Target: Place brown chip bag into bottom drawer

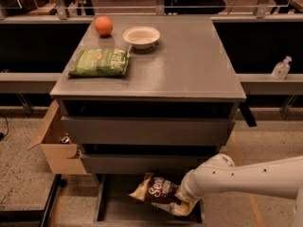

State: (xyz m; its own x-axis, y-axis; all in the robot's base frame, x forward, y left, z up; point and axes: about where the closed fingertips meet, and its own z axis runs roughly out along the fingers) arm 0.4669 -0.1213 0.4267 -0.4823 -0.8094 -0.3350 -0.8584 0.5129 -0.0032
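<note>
The bottom drawer (116,211) is seen open, with bare floor left at 9 o'clock of the bag (155,193). The gripper (184,203) is placed at the bag's 4 o'clock. Passage from 12 o'clock is blocked by the upper drawers (147,131), and 3 o'clock is taken by the arm (251,176). A box (57,150) is set at 10 o'clock.

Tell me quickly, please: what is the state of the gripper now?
Gripper: low at the right end of the brown chip bag, above the open bottom drawer; open or closed cannot be told.
</note>
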